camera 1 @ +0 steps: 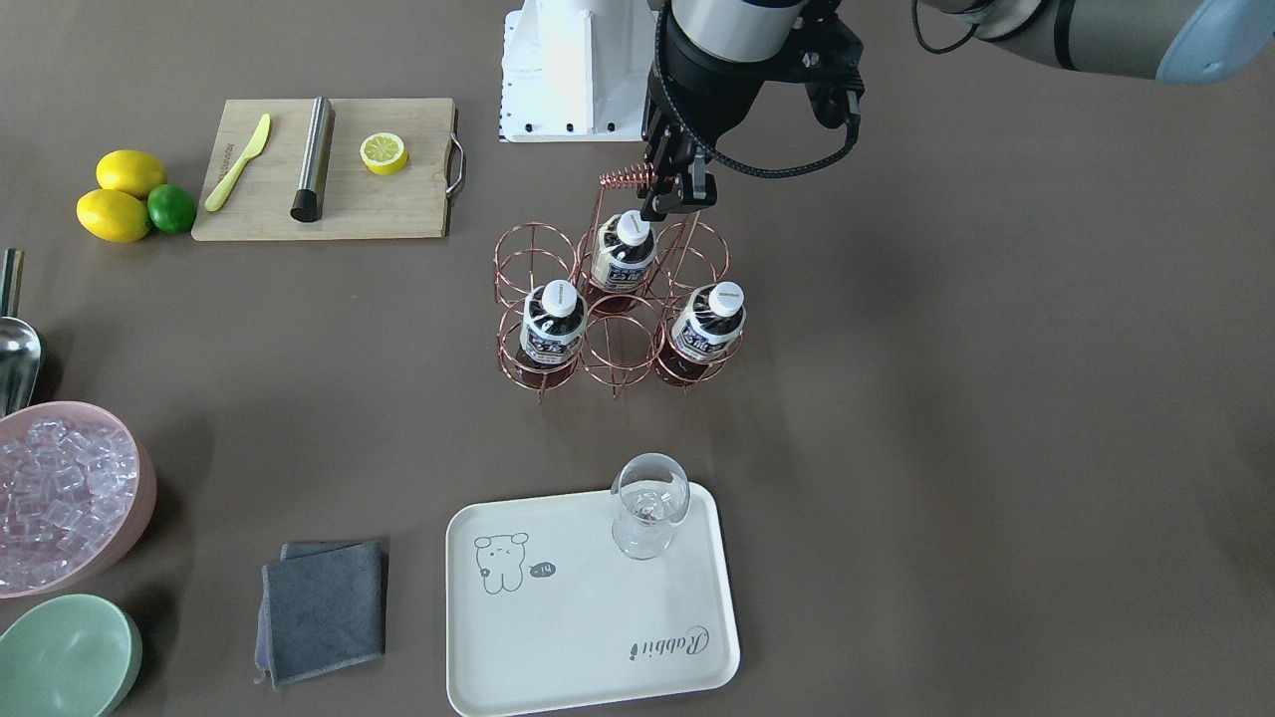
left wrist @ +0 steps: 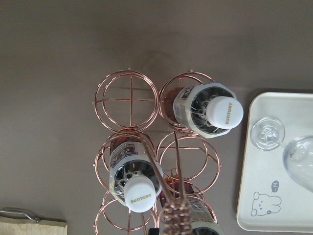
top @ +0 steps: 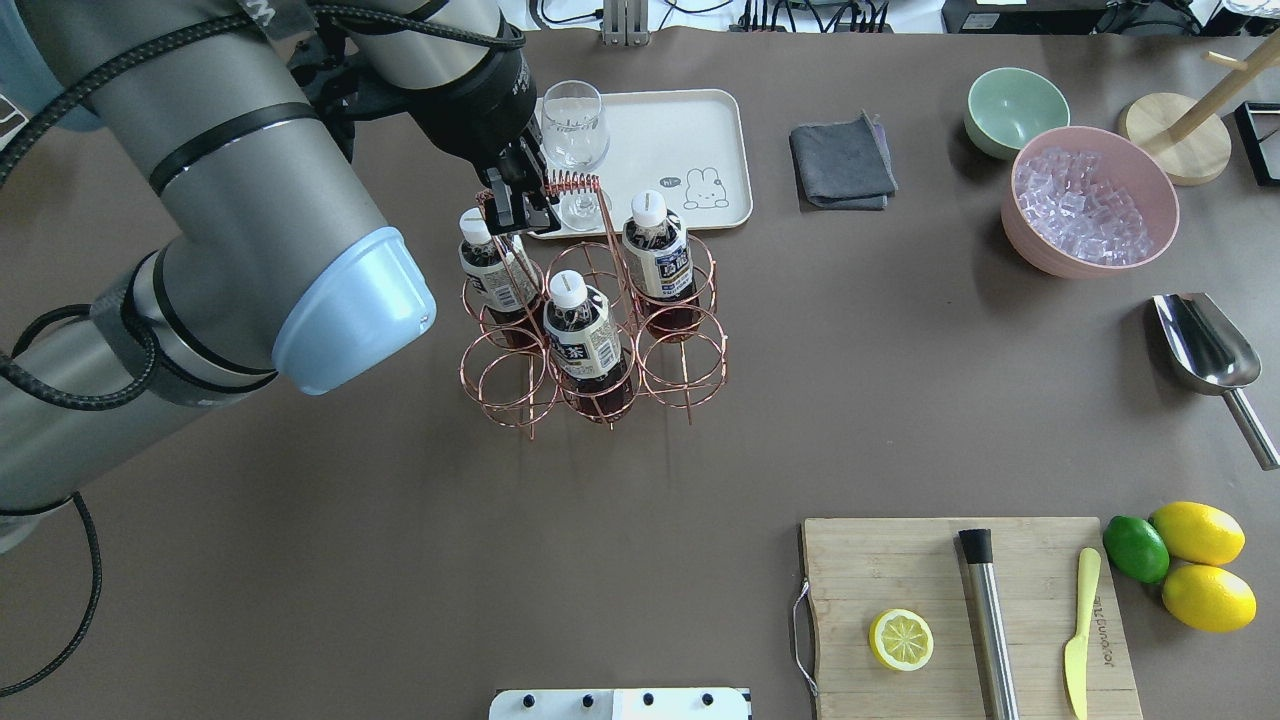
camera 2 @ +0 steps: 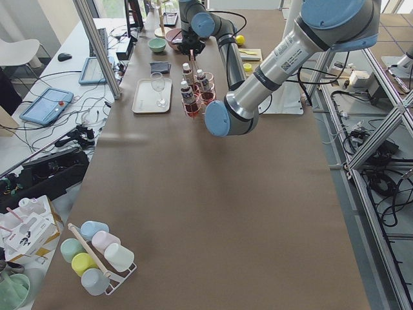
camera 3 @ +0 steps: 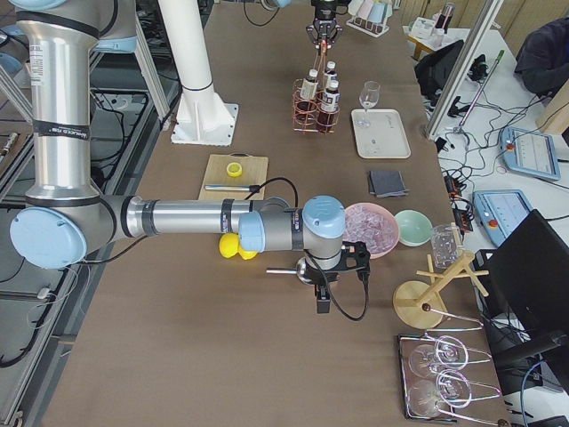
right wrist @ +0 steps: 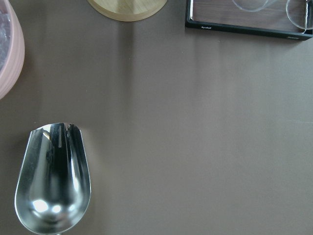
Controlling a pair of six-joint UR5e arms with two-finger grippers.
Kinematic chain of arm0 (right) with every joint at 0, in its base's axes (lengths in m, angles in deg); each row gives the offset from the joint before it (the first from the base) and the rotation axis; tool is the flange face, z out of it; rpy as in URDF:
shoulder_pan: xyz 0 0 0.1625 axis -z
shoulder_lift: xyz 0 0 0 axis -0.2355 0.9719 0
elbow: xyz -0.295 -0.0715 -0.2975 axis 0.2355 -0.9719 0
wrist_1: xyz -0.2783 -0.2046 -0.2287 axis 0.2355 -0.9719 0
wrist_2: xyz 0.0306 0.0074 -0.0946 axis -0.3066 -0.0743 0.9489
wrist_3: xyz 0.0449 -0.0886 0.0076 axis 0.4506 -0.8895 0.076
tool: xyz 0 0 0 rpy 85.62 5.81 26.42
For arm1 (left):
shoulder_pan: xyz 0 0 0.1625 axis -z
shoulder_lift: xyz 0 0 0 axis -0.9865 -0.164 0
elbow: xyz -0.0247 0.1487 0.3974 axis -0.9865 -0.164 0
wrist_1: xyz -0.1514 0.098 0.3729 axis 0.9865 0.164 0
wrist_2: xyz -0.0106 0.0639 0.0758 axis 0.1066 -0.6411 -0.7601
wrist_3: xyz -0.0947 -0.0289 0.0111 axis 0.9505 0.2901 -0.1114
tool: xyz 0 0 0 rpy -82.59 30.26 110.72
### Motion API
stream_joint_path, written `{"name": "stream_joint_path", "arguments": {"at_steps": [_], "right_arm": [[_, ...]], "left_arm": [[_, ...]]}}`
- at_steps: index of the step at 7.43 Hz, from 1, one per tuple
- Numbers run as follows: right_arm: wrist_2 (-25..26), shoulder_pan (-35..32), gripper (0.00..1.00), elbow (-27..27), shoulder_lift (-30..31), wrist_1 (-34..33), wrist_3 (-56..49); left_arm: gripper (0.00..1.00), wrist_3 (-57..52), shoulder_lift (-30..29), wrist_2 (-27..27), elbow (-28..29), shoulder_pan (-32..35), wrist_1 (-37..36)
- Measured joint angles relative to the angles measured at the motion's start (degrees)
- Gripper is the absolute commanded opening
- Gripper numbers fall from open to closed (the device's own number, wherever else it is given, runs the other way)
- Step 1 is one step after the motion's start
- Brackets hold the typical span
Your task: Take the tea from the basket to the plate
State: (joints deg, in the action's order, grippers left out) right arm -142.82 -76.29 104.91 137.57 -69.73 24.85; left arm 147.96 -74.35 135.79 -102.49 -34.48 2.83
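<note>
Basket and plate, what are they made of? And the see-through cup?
The basket looks like thin metal wire with a shiny copper-pink finish; you can see through its rings. The plate seems plastic, cream and smooth, with a printed bear, though I can't be sure. The glass on it is clear, probably real glass.
</note>
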Motion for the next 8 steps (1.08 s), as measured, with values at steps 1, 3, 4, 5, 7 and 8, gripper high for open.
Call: {"name": "stream_joint_path", "arguments": {"at_steps": [1, 3, 4, 5, 7, 8], "right_arm": [[0.0, 0.0, 1.00, 0.0, 0.0, 0.0, 0.0], [0.0, 0.0, 1.00, 0.0, -0.1, 0.0, 0.1], [0.0, 0.0, 1.00, -0.1, 0.1, 0.0, 0.1], [0.0, 0.0, 1.00, -0.1, 0.2, 0.0, 0.1], [0.0, 0.0, 1.00, 0.0, 0.5, 0.0, 0.1], [0.0, 0.0, 1.00, 0.1, 0.6, 0.0, 0.0]], "left_arm": [[0.00, 0.2, -1.0, 0.0, 0.9, -0.7, 0.0], [0.00, 2.5, -2.6, -0.7, 3.2, -2.8, 0.9], [0.00, 3.6, -3.0, -1.3, 3.8, -3.8, 1.4], [0.00, 4.2, -3.1, -1.7, 4.1, -4.3, 1.6], [0.00, 4.6, -3.3, -1.9, 4.2, -4.8, 1.6], [0.00, 4.6, -3.4, -1.9, 4.4, -4.9, 1.6]]}}
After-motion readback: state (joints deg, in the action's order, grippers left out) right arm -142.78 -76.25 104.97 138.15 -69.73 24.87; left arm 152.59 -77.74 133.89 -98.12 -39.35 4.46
